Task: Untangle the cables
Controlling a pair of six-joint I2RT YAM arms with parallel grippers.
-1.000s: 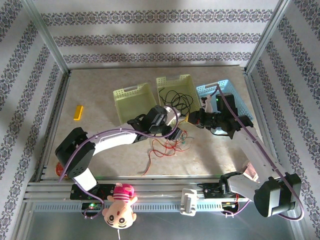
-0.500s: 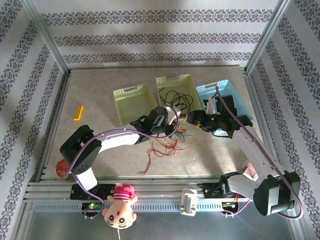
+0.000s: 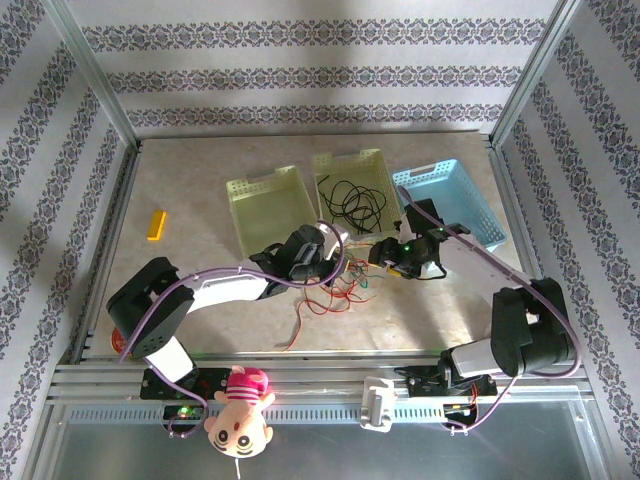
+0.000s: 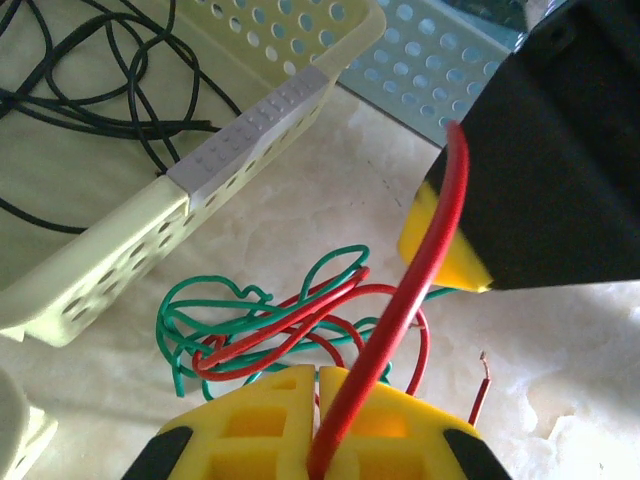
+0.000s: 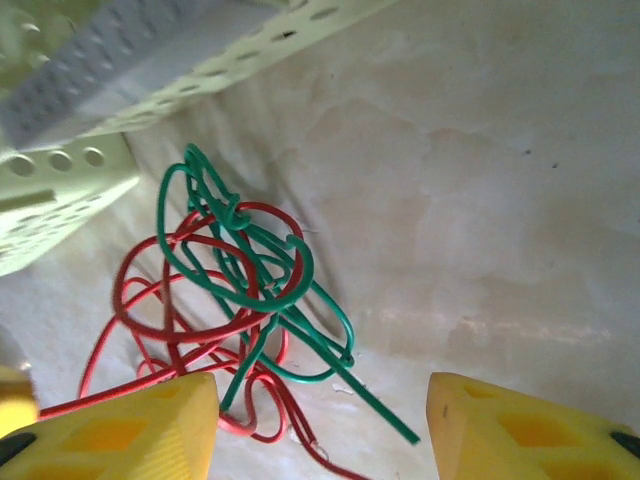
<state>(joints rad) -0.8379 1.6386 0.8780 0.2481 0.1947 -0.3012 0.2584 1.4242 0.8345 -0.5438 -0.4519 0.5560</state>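
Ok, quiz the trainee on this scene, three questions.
1. Which cable is clamped in the left gripper? A black, B red, C green.
2. True or false: the right gripper is shut.
3. Where does the black cable lie?

Key:
1. B. The red cable runs up from between the closed fingers.
2. False. Its jaws stand open above the tangle of red and green.
3. In the middle basket.
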